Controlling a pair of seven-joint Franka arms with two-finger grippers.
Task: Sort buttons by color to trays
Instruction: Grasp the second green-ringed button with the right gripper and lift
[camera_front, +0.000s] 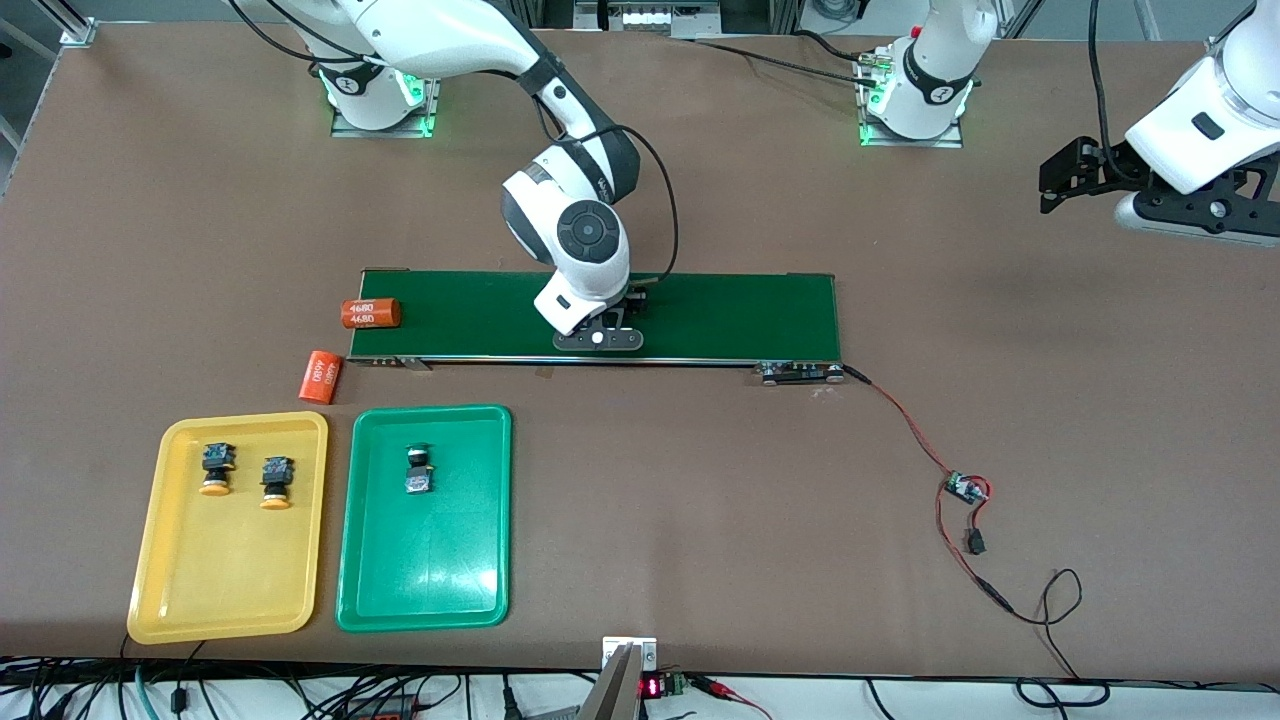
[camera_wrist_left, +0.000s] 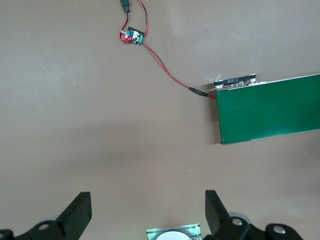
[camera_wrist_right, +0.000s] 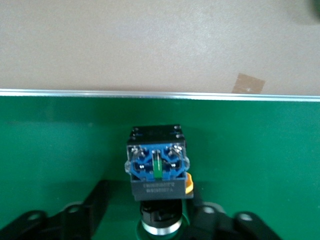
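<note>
The step in hand is the pickup of the last loose button (camera_wrist_right: 157, 167). It sits on the green belt (camera_front: 720, 315) near the belt's middle, and the right hand (camera_front: 598, 340) is down around it. That hand has not clamped on it yet.

Two orange-capped buttons (camera_front: 216, 468) already lie in the yellow tray (camera_front: 140, 560), and one button (camera_front: 420, 468) lies in the green tray (camera_front: 345, 520). This one probably belongs in the green tray.

Next it needs a firm hold, a straight lift off the belt, and a carry over the belt's edge to the green tray. That tray lies by the tabletop's camera-side edge, toward the right arm's end. It has plenty of bare floor, and the way there looks open. Two orange cylinders (camera_front: 371, 313) lie by the belt's end, off that line.

The left hand (camera_front: 1048, 188) waits spread apart over the tabletop's left-arm end.
</note>
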